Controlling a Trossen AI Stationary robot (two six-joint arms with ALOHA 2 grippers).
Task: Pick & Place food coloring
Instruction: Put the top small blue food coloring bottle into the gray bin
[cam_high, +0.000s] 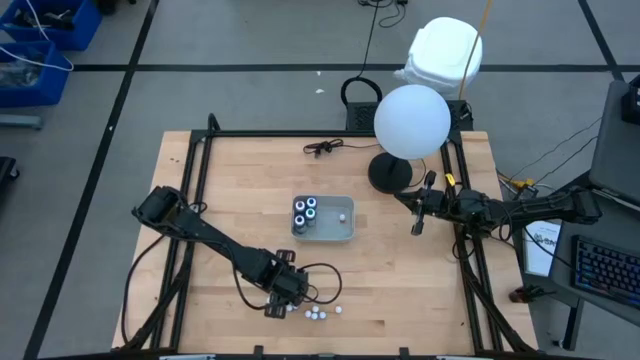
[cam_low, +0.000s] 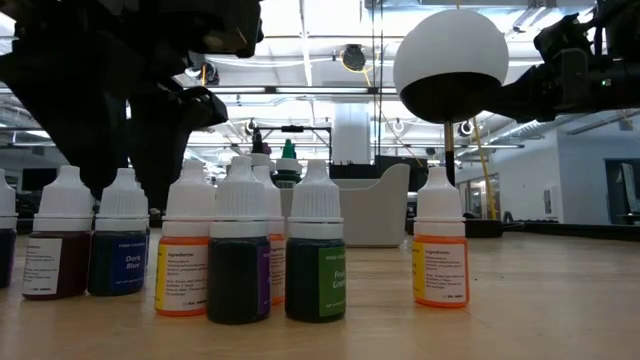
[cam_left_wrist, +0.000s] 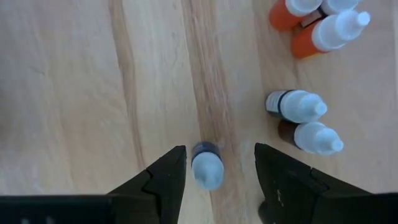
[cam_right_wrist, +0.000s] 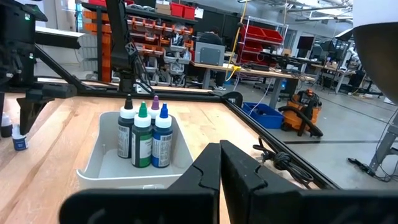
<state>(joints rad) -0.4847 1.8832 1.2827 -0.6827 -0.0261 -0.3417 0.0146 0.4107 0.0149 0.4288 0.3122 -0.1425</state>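
Left pincer (cam_left_wrist: 216, 180): open, straddling one small blue bottle (cam_left_wrist: 206, 165) on the desk (cam_left_wrist: 74, 93).
Right pincer (cam_right_wrist: 219, 163): closed, empty, near the grey tray (cam_right_wrist: 99, 163).

The counter (cam_high: 240, 200) is seen to be pale wood with visible grain and a smooth, faintly satin finish. The food coloring (cam_low: 240, 255) bottles are shown as smooth plastic with matt white caps and paper labels. The grey tray (cam_right_wrist: 99, 155) appears as matt moulded plastic.
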